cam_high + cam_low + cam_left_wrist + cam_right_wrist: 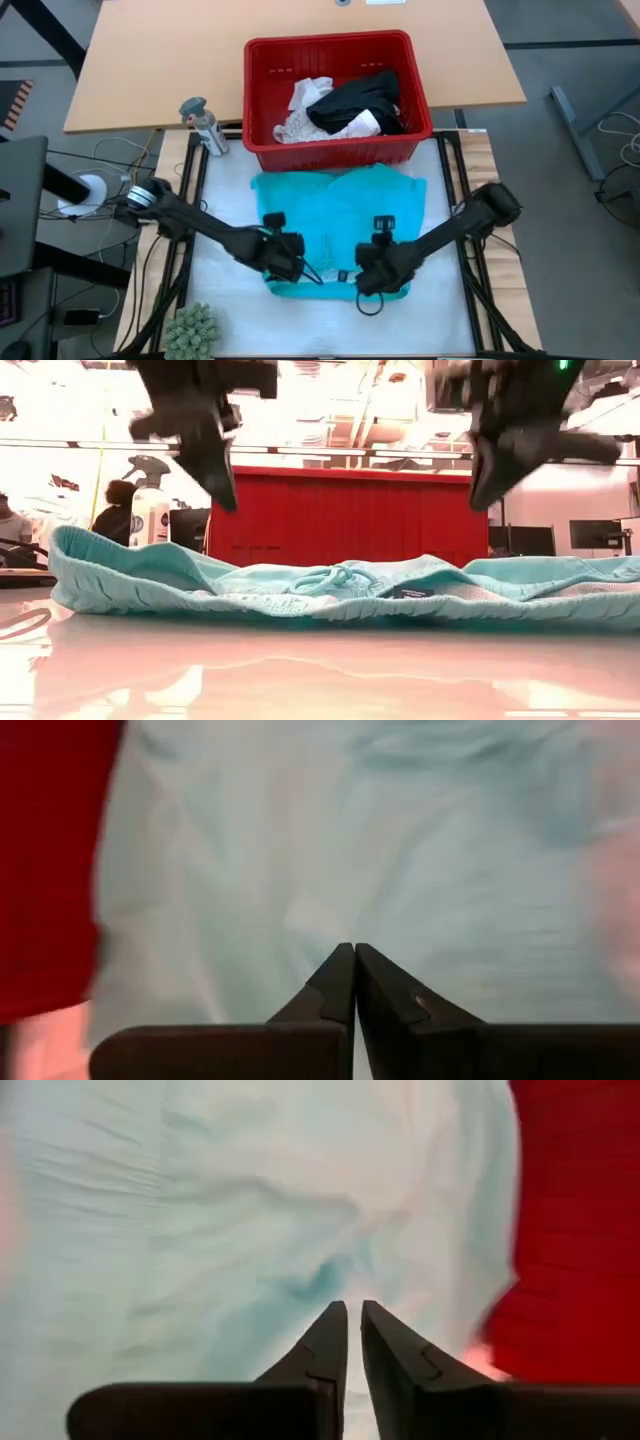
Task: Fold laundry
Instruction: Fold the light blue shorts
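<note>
Left tool (353, 952) pinched closed, right tool (353, 1308) slightly parted (both raised).

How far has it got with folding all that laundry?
Early on. The teal shorts lie spread on the table, out of the red basket. The left gripper and right gripper hover above them, holding nothing. A black garment and white ones wait inside.

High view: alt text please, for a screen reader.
Both grippers, left and right, hover over the near edge of teal shorts spread flat on the table. Behind them, a red basket holds black and white garments.
</note>
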